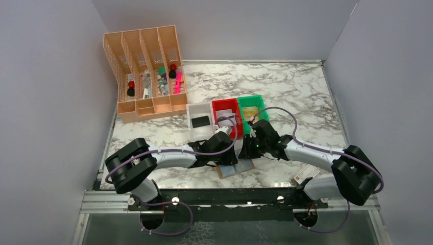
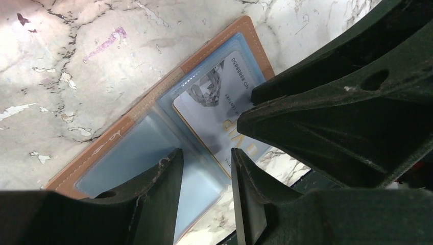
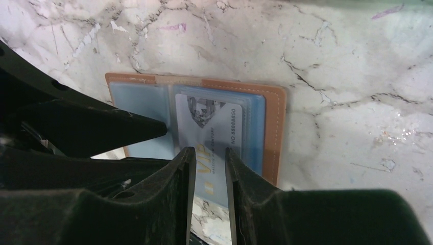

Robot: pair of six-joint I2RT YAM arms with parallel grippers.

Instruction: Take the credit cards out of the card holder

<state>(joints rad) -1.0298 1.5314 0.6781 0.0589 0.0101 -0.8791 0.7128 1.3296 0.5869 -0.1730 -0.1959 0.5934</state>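
Observation:
The card holder [image 1: 234,169] lies open on the marble table near the front edge, brown rim around pale blue inner faces [image 2: 138,148]. A pale credit card [image 3: 214,127] with gold "VIP" letters and a diamond picture lies inside the right-hand pocket, within the holder's edges. My right gripper [image 3: 210,157] is open by a narrow gap, its fingertips over that card [image 2: 214,109]. My left gripper [image 2: 207,163] is open above the left inner face, and one of its fingers [image 3: 117,127] reaches onto that face. Both grippers [image 1: 228,159] [image 1: 248,152] meet over the holder.
Behind the holder stand a white bin [image 1: 193,109] with a dark card [image 1: 199,121] in it, a red bin [image 1: 227,104] and a green bin [image 1: 254,99]. A peach desk organiser [image 1: 145,71] fills the back left. A red-and-white label [image 1: 306,174] lies front right.

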